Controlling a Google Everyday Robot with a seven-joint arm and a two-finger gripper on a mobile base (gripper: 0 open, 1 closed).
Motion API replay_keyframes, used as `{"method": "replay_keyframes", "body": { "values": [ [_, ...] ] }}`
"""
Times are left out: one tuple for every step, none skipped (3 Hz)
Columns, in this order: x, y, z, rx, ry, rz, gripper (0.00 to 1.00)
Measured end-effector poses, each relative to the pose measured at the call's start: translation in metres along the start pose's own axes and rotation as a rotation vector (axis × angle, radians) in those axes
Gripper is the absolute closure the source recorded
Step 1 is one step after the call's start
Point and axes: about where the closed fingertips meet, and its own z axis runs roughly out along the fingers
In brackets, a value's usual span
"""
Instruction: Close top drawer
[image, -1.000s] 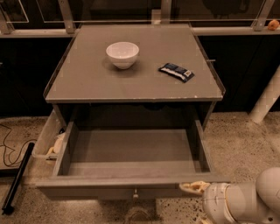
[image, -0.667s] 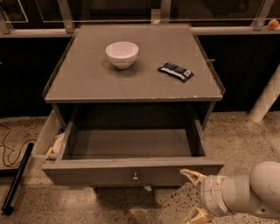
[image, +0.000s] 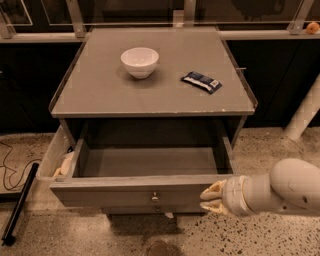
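The grey cabinet has a flat surface (image: 100, 95) on top. Just under it, the top drawer (image: 110, 191) sticks far out toward us, and it is bare inside. It needs a long push to go all the way in.

The white arm (image: 292, 187) comes in from the right, low down. Its end effector (image: 211, 197) is at the right end of the drawer front, far from the knob in the middle. Its two tips are a little way apart and hold nothing. I cannot tell if they touch the wood or are just in front of it.

A push this far to one side could turn the drawer a bit. Then it may stick and stop halfway. The tips are also close to the right corner, so they could slip off past the edge.

A pale tub (image: 50, 160) sits right beside the drawer on the left. If the drawer twists, it might rub on it.

A hard shove could shake the whole cabinet. Then the white bowl (image: 139, 61) on the surface might slide, and so might the dark packet (image: 201, 82) near it.

The small knob (image: 155, 196) could catch a tip if the end effector slides left.
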Motion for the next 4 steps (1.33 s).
{"method": "replay_keyframes", "body": {
  "values": [
    [0.012,-0.038,0.010,0.019,0.036,-0.004,0.89],
    [0.019,-0.068,0.017,0.036,0.062,0.005,1.00],
    [0.023,-0.077,0.019,0.045,0.073,0.009,1.00],
    [0.029,-0.124,0.026,0.095,0.090,0.026,1.00]
  ]
}}
